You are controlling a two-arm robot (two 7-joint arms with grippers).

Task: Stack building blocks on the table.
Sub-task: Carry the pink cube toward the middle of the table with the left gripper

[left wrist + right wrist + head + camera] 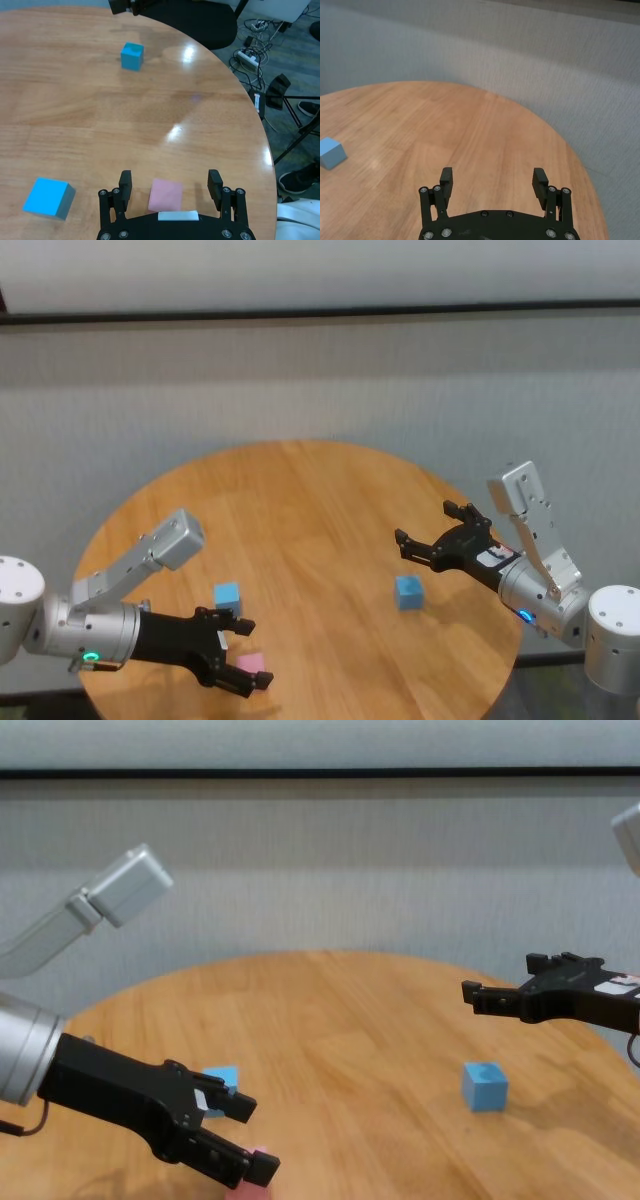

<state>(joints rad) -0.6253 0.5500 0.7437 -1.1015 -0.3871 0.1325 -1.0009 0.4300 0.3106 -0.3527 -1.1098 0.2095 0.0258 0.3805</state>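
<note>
The pale pink cube (250, 663) lies near the front edge of the round wooden table (320, 490). My left gripper (252, 652) is open with a finger on each side of the pink cube (166, 195), which rests on the table. One light blue cube (227, 596) sits just beyond it, to its left (47, 197). The other light blue cube (408, 592) sits right of centre (132, 55). My right gripper (425, 523) hovers open and empty above the table, just behind that cube (485, 1085). A light blue cube (331, 152) shows in the right wrist view.
The table's rim (260, 150) runs close by the pink cube. Beyond it are a dark chair (200, 22), floor cables (250, 55) and a black stand (292, 100). A grey wall (320, 380) stands behind the table.
</note>
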